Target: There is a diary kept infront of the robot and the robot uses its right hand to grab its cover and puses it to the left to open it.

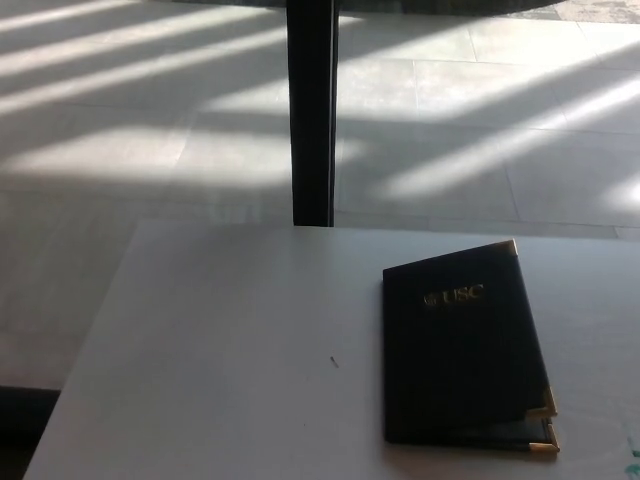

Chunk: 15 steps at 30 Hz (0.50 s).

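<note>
No part of the robot shows in the head view. L arm and L hand: not visible. R arm and R hand: not visible too. So pose, wrists and fingers state can not be told for both sides.

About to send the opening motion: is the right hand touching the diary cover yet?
Apart. The head view shows the diary lying alone on the white table, cover slightly raised at its right edge, and neither robot hand is in the picture.

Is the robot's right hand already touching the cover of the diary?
No, the diary lies alone on the white table, and no hand of the robot shows in the head view.
</note>
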Motion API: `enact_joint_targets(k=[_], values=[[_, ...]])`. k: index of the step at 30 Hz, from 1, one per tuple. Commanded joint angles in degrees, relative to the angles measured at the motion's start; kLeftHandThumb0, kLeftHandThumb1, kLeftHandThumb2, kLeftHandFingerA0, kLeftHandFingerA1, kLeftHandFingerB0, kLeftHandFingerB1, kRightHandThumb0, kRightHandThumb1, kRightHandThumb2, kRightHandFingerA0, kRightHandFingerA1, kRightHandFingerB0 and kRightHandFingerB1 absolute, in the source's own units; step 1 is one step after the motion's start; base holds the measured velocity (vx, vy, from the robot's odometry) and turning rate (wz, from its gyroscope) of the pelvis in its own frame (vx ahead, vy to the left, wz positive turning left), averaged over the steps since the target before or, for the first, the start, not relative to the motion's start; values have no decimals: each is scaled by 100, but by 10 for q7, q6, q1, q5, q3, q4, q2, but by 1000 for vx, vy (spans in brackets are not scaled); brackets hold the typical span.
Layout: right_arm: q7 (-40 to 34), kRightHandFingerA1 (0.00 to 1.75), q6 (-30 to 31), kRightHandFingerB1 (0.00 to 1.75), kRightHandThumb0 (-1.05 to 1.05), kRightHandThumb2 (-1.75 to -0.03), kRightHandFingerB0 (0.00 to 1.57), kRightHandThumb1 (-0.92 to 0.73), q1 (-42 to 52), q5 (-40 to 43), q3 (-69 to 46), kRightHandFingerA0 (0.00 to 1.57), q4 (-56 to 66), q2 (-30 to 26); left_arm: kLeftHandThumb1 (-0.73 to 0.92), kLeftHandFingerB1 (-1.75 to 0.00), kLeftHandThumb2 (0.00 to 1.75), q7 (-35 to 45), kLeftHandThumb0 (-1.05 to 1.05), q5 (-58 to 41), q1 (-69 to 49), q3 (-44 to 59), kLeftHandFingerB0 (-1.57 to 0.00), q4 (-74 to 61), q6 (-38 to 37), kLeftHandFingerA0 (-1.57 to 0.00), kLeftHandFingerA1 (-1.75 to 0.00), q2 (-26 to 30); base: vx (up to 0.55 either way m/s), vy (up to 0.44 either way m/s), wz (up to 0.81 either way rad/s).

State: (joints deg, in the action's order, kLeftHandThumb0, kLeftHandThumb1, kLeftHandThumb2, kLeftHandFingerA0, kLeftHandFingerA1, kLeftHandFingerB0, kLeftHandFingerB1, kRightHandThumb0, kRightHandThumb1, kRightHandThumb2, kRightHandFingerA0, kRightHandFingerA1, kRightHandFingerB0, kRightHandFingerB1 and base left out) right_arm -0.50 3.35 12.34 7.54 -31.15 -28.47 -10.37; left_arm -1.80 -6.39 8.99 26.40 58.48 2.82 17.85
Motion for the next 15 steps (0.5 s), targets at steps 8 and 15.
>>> enact_joint_targets(k=[8, 15], values=[[-121, 126, 104, 106, -87, -80, 40, -92, -66, 263, -269, 63, 156, -13, 92, -141, 123, -71, -105, -134, 73, 174, -28, 64, 12, -37, -165, 50, 0, 0, 0], [-180, 114, 155, 109, -86, -73, 45, -92, -182, 301, -321, 69, 210, -78, 90, -95, 169, -60, -99, -126, 73, 185, -1, 72, 12, -40, -123, 53, 0, 0, 0]])
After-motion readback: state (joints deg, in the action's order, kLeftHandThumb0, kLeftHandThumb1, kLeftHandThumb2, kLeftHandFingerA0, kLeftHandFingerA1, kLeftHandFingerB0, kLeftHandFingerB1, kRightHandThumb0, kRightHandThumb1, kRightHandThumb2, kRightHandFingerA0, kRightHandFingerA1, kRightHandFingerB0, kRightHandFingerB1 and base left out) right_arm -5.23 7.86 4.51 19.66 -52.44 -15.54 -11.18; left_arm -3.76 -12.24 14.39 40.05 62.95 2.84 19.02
